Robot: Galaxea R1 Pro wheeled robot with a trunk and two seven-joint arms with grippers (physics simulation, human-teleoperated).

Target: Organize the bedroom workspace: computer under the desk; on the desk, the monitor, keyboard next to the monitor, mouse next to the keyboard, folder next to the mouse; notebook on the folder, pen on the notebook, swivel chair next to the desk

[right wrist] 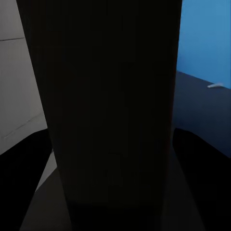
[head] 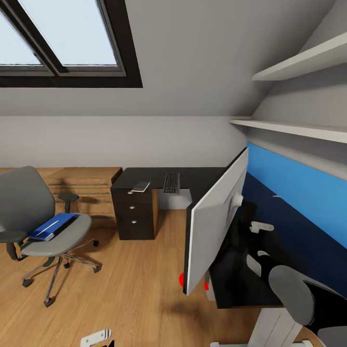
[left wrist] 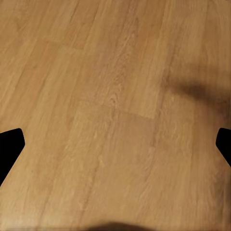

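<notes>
Step in hand: seating monitor (head: 212, 221) on desk (head: 202, 177), robot's 1 o'clock; right gripper seemingly clamped on its stand, grip unclear; left fingers (left wrist: 10, 144) apart over floor (left wrist: 115, 106); next likely folder (head: 52, 226) on swivel chair (head: 29, 212), 10 o'clock.

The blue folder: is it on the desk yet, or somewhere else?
Not on the desk. The blue folder lies flat on the seat of the swivel chair, which stands on the wood floor apart from the desk.

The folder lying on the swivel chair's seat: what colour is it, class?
Bright blue, with white page edges; the folder shows best in the head view.
</notes>
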